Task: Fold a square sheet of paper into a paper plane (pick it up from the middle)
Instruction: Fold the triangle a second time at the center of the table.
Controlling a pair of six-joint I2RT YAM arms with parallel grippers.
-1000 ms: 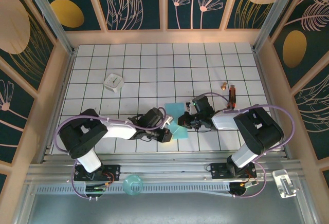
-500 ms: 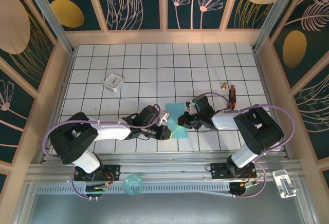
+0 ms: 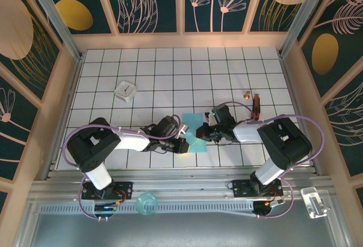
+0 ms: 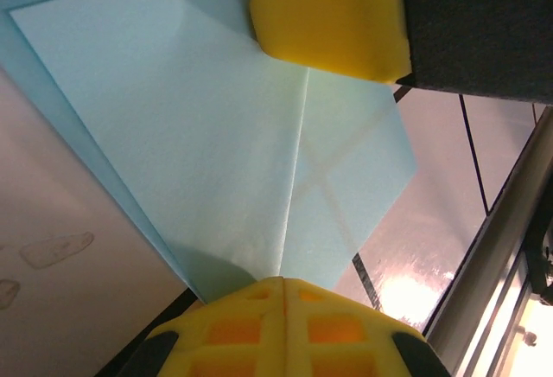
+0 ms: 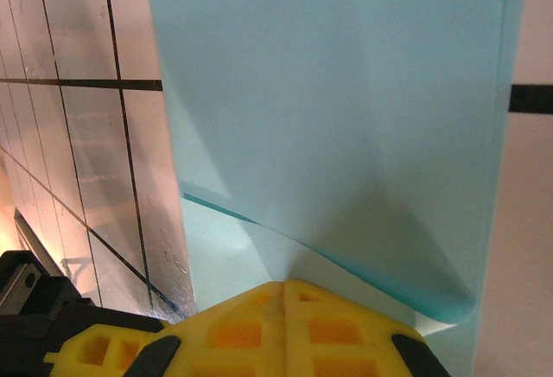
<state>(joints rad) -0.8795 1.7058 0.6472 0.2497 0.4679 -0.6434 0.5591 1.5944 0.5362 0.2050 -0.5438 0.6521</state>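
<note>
Top external view first: the square sheet of paper (image 3: 194, 136) is lying toward the near edge of the surface (image 3: 170, 65), roughly midway between its left and right edges. It's partly folded already, not a plane yet. In the left wrist view the square sheet of paper (image 4: 216, 152) shows a crease running straight down to the jaw tips, with diagonal flaps meeting on it. In the right wrist view the square sheet of paper (image 5: 346, 135) has one layer curling up off the layer below.

Both arms are right on it. The left gripper (image 3: 182, 144) sits at its near-left side and the right gripper (image 3: 205, 133) at its right side. Jaws on the left gripper (image 4: 283, 286) are fully closed, tips at the end of the crease. Jaws on the right gripper (image 5: 283, 289) are closed too, nosed in at the lifted layer. I honestly can't tell if either has a layer pinched or is just pushing down.

My read is this is the flatten-the-fold bit. To do it well, I'd have one tip pin the paper while the other runs along the crease, low and slow, so the sheet doesn't skid on the glossy tiles. That curled layer needs pressing down before any new fold.

Further out, a small white block (image 3: 125, 90) sits well apart toward the far-left.
</note>
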